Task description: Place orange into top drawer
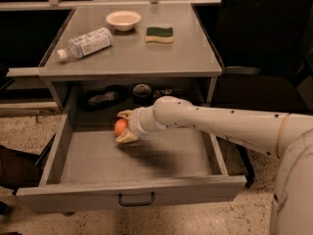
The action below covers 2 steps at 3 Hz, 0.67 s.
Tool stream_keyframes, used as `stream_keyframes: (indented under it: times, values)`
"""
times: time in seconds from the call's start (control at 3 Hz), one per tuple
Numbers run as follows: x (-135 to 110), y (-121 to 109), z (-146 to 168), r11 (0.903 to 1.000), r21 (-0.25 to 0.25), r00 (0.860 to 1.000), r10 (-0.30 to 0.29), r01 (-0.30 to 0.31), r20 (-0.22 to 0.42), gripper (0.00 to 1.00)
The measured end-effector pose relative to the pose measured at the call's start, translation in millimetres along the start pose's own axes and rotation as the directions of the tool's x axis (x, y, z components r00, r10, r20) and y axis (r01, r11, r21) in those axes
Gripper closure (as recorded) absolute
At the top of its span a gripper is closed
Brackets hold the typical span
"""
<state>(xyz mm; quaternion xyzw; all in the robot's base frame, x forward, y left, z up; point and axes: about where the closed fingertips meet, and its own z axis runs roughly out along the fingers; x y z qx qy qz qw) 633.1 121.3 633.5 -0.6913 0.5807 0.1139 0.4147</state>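
The top drawer (132,192) is pulled wide open below the grey tabletop; it is a shallow grey metal drawer with a small dark bar handle on its front. My gripper (123,127) reaches in from the right on a long white arm and is opening around the orange (120,126), a small round orange fruit between the two cream fingers. It is letting go of the orange inside the drawer, over the back-left part of the floor. Whether the orange touches the drawer floor cannot be told.
On the tabletop (190,58) lie a plastic water bottle (85,43) on its side, a white bowl (123,20) and a yellow sponge with a green top (159,34). Dark objects (122,96) sit in the back of the drawer. A dark chair stands at the right.
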Motion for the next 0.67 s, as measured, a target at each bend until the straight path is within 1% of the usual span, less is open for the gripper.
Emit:
stream_keyframes:
  times: [0.33, 0.67]
  values:
    - [0.0, 0.0, 0.0, 1.0000, 0.000, 1.000, 0.000, 0.000, 0.000, 0.00]
    - [0.0, 0.1, 0.1, 1.0000, 0.000, 1.000, 0.000, 0.000, 0.000, 0.00]
